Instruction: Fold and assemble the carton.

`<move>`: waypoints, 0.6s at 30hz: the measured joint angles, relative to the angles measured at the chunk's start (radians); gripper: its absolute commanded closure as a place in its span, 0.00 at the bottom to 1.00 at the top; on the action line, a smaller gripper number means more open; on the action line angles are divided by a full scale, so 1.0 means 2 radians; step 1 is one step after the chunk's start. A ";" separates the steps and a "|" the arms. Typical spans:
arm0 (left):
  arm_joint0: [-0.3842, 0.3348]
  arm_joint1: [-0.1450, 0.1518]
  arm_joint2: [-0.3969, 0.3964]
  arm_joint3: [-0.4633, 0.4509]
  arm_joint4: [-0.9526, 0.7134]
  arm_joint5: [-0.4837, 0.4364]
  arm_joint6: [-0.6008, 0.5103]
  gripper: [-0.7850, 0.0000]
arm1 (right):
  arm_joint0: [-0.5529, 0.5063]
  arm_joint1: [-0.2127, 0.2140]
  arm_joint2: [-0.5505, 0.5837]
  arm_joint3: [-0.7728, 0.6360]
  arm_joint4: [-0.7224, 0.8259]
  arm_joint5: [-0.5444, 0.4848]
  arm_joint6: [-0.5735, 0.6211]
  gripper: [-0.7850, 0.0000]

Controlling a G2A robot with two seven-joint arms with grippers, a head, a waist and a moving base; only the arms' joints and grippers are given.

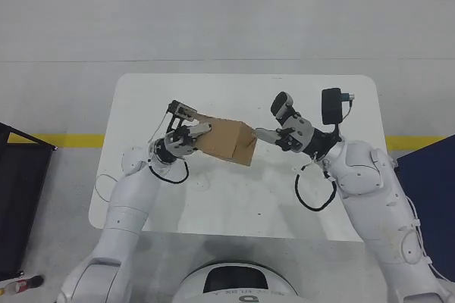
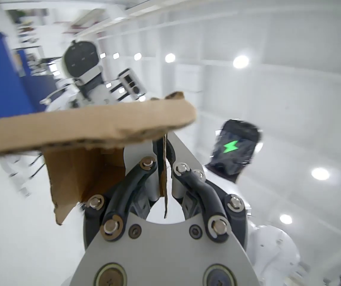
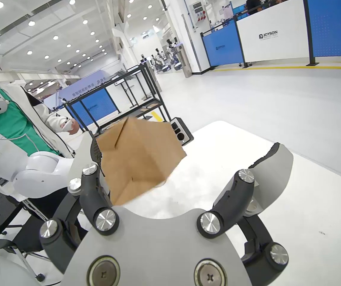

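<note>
Cardboard carton [image 1: 229,139] hangs over the table [image 1: 212,204] middle, only one thin flap [image 2: 163,177] clenched in my left gripper [image 2: 164,147], my right gripper [image 3: 185,156] released at its right, so the flap may tear or slip.

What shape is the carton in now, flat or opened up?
Opened up: the carton shows faces meeting at edges in the right wrist view. The left gripper is shut on it.
</note>
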 measured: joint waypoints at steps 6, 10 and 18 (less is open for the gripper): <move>-0.029 0.028 0.018 -0.060 0.297 -0.021 0.022 1.00 | -0.032 0.005 0.038 -0.003 -0.001 -0.007 -0.015 0.00; -0.042 0.032 0.048 -0.092 0.410 -0.005 0.037 1.00 | -0.058 0.008 0.065 -0.009 -0.005 -0.012 -0.031 0.00; -0.051 0.030 0.125 -0.138 0.535 0.031 0.114 0.00 | -0.124 0.012 0.117 -0.019 -0.010 -0.031 -0.069 0.00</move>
